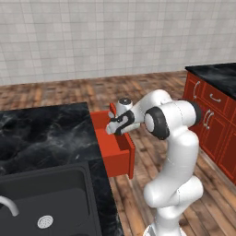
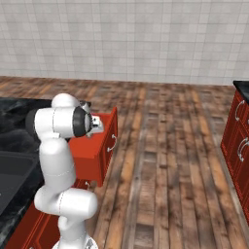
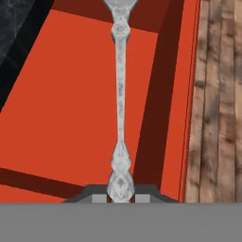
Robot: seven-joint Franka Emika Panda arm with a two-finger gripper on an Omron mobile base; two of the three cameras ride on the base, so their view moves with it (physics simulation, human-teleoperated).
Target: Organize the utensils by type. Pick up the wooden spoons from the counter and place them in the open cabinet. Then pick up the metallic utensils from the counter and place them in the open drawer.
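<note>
Holding the metallic spoon point(image 3: 120, 94) by the tip of its handle, with the gripper point(image 3: 121, 196) nipped narrowly on that end and poised above the open drawer point(image 3: 71, 104). Spoon handle stretched away from the fingertips over the plain red drawer floor, bowl end cut off at the top edge of the hand view. Drawer pulled out from under the black marble counter point(image 1: 41, 133), wooden floor point(image 3: 217, 104) beyond its front wall.

Risks, judged from this pose:
- Grip at the extreme end of a long, slim piece: likely to pivot or slip if the hand jerks.
- Release from this height: liable to bounce or clatter on the bare floor of the drawer, perhaps coming to rest against a wall.
- Spoon lying close to the front wall: possible tip over the edge onto the wooden floor if dropped while drifting that way.
- Height above the drawer floor not readable here; lowering blind could jam the bowl end down first.
</note>
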